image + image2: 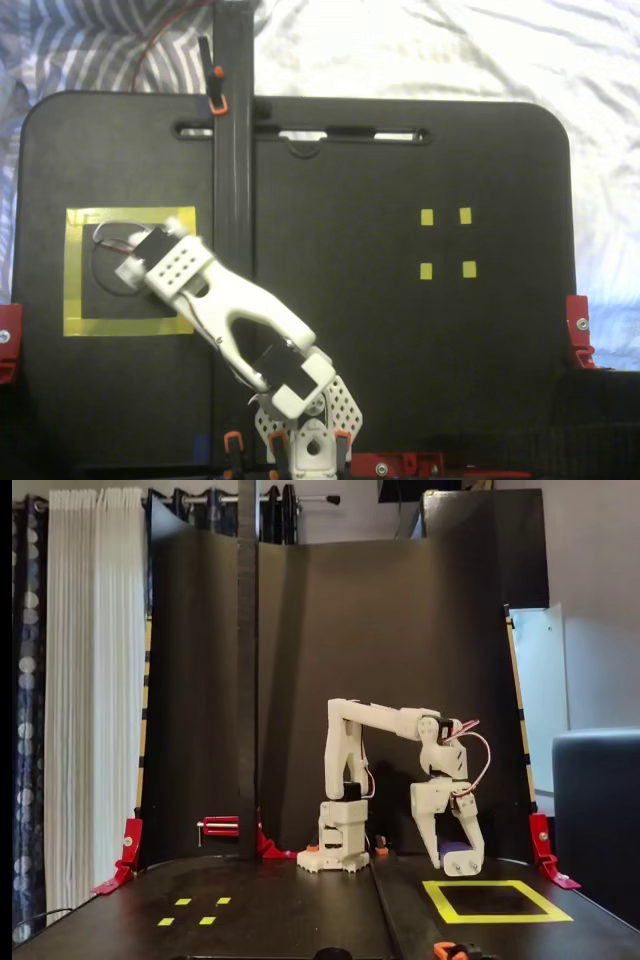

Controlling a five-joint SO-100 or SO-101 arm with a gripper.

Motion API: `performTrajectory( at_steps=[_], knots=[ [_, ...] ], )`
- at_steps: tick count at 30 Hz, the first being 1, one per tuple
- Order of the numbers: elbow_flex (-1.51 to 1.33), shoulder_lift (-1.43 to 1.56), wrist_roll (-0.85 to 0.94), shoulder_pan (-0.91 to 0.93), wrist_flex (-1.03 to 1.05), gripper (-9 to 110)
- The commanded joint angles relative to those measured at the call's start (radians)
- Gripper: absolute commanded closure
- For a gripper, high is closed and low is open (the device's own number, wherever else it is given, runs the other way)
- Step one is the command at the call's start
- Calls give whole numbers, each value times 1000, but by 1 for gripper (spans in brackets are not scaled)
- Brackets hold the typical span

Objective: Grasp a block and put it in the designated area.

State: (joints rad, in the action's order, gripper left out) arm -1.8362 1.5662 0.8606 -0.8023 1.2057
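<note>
fingers (pixel 462 858) pinch block (pixel 456 848) — mostly hidden | over designated area (pixel 497 901) | overhead: fingers unseen

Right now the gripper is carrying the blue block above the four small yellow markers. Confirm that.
Wrong place. The gripper holds the block over the designated area, the large yellow tape square, as both fixed views show. The four small yellow markers lie on the board's other side.

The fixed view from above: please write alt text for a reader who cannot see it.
A white robot arm reaches from its base at the bottom edge toward the left, its wrist over the yellow tape square on a black board. Four tiny yellow markers lie at the right. The gripper and any block are hidden under the wrist.
</note>
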Motion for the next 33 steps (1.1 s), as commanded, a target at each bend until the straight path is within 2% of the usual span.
performTrajectory(
  at_steps=[1, 18, 31, 33],
  knots=[
    [5, -5, -6, -11, -17, 87],
    [5, -173, -31, -41, -149, 87],
    [6, -219, -29, -46, -164, 87],
    [6, -219, -29, -44, -163, 83]
  ],
)
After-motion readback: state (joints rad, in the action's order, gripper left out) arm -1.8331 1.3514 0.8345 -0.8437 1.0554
